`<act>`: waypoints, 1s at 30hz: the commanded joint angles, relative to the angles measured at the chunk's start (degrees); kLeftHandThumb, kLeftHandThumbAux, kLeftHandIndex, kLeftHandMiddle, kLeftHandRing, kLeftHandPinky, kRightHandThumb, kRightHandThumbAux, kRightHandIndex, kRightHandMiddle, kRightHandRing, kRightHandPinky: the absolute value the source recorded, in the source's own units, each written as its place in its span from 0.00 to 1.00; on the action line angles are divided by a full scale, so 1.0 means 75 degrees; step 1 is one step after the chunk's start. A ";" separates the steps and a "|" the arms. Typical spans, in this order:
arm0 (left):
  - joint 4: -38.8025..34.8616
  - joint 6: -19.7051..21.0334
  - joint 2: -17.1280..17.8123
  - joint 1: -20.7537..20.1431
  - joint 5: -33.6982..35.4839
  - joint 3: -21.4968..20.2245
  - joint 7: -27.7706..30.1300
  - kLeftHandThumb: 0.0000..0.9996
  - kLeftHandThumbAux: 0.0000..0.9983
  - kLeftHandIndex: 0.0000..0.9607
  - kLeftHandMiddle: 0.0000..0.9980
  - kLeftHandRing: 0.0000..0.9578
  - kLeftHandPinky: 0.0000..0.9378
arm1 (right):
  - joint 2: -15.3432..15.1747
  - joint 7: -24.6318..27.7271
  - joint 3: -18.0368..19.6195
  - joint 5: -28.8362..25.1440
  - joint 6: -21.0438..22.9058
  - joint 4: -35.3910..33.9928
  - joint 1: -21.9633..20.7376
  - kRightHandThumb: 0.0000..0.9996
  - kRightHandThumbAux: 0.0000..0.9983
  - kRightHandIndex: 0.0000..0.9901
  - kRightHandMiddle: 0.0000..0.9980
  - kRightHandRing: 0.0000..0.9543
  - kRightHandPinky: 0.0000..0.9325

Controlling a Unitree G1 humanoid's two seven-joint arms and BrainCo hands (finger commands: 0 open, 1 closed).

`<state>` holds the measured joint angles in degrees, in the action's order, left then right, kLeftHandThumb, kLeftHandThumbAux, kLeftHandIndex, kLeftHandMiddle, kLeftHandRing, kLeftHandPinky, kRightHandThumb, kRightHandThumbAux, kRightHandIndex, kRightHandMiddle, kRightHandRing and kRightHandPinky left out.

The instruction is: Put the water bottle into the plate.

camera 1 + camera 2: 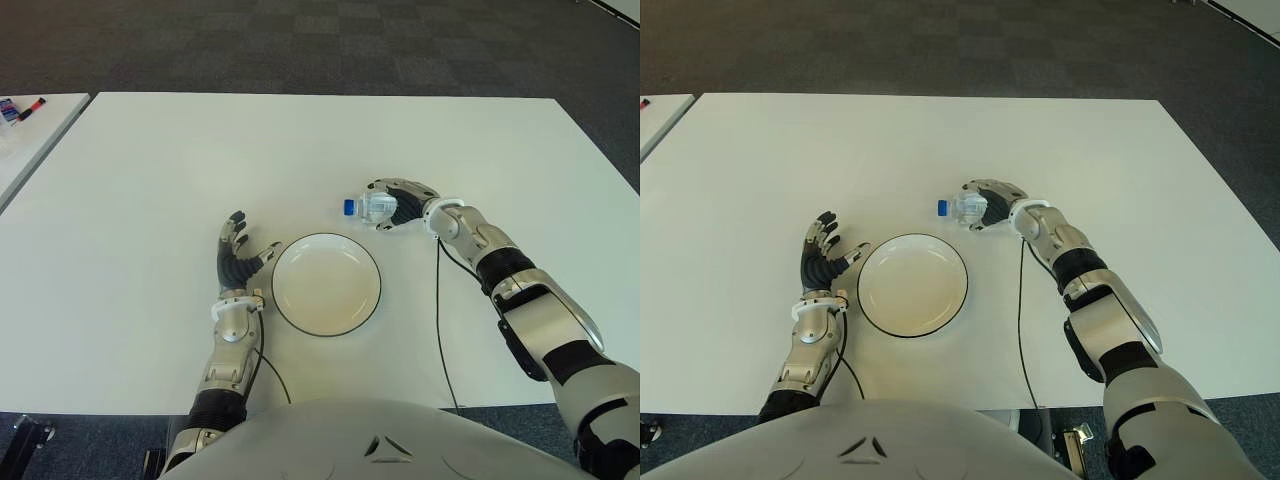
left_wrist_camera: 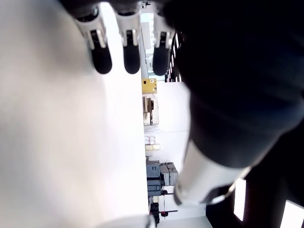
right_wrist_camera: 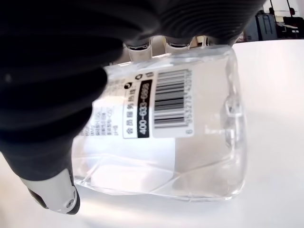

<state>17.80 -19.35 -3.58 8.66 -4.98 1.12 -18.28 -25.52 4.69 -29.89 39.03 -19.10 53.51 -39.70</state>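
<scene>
A clear water bottle (image 1: 372,207) with a blue cap lies on its side on the white table (image 1: 150,180), just beyond the plate's far right rim. My right hand (image 1: 398,201) is around it, fingers open on either side of the body; the right wrist view shows the bottle (image 3: 161,137) with its barcode label close under the fingers (image 3: 47,118). The white plate (image 1: 326,283) with a dark rim sits near the table's front, with nothing in it. My left hand (image 1: 238,255) shows just left of the plate, fingers spread and holding nothing.
A second white table (image 1: 25,135) stands at the far left with small items on it. A thin black cable (image 1: 437,310) runs along my right arm over the table. Dark carpet lies beyond the far edge.
</scene>
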 commanded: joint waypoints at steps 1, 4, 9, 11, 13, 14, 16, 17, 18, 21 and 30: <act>0.0022 0.0148 -0.0262 0.0166 0.0036 0.0033 0.0052 0.00 0.96 0.17 0.16 0.15 0.17 | -0.0038 0.0027 0.0077 -0.0033 0.0151 -0.0048 0.0106 0.13 0.72 0.00 0.00 0.00 0.05; 0.0029 0.0121 -0.0247 0.0170 0.0004 0.0041 0.0049 0.00 0.96 0.17 0.16 0.15 0.17 | -0.0050 0.0048 0.0105 -0.0047 0.0202 -0.0092 0.0130 0.13 0.72 0.00 0.00 0.00 0.05; 0.0051 0.0094 -0.0219 0.0167 -0.0021 0.0042 0.0056 0.00 0.95 0.17 0.16 0.15 0.17 | -0.0061 0.0108 0.0159 -0.0057 0.0306 -0.0161 0.0163 0.14 0.72 0.00 0.00 0.00 0.04; 0.0054 0.0093 -0.0217 0.0166 -0.0014 0.0038 0.0063 0.00 0.95 0.17 0.16 0.15 0.17 | -0.0064 0.0131 0.0176 -0.0048 0.0342 -0.0186 0.0173 0.14 0.71 0.00 0.00 0.00 0.05; 0.0057 0.0091 -0.0218 0.0165 -0.0008 0.0036 0.0068 0.00 0.95 0.17 0.16 0.15 0.17 | -0.0069 0.0151 0.0189 -0.0042 0.0372 -0.0209 0.0182 0.13 0.71 0.00 0.00 0.00 0.05; 0.0050 0.0090 -0.0221 0.0167 -0.0001 0.0035 0.0071 0.00 0.95 0.17 0.16 0.15 0.17 | -0.0075 0.0165 0.0195 -0.0040 0.0394 -0.0225 0.0187 0.13 0.71 0.00 0.00 0.00 0.05; 0.0034 0.0087 -0.0230 0.0172 0.0012 0.0035 0.0076 0.00 0.96 0.18 0.16 0.15 0.17 | -0.0084 0.0187 0.0200 -0.0035 0.0431 -0.0250 0.0194 0.13 0.71 0.00 0.00 0.00 0.05; 0.0030 0.0083 -0.0234 0.0175 0.0017 0.0035 0.0078 0.00 0.96 0.18 0.16 0.15 0.17 | -0.0090 0.0196 0.0202 -0.0032 0.0449 -0.0259 0.0196 0.13 0.71 0.00 0.00 0.00 0.05; 0.0028 0.0080 -0.0236 0.0177 0.0020 0.0035 0.0079 0.00 0.96 0.18 0.16 0.15 0.17 | -0.0094 0.0201 0.0204 -0.0030 0.0461 -0.0267 0.0199 0.13 0.71 0.00 0.00 0.00 0.05; 0.0023 0.0093 -0.0240 0.0175 0.0028 0.0037 0.0084 0.00 0.97 0.18 0.16 0.15 0.17 | -0.0103 0.0203 0.0206 -0.0024 0.0483 -0.0298 0.0214 0.13 0.70 0.00 0.00 0.00 0.05; 0.0008 0.0118 -0.0260 0.0180 0.0061 0.0038 0.0101 0.00 0.97 0.18 0.16 0.15 0.18 | -0.0163 0.0142 0.0164 0.0057 0.0430 -0.0407 0.0248 0.19 0.69 0.00 0.00 0.00 0.07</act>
<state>17.74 -19.74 -3.57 8.91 -4.97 1.11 -18.19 -26.13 5.69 -28.46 39.07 -16.10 50.90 -38.54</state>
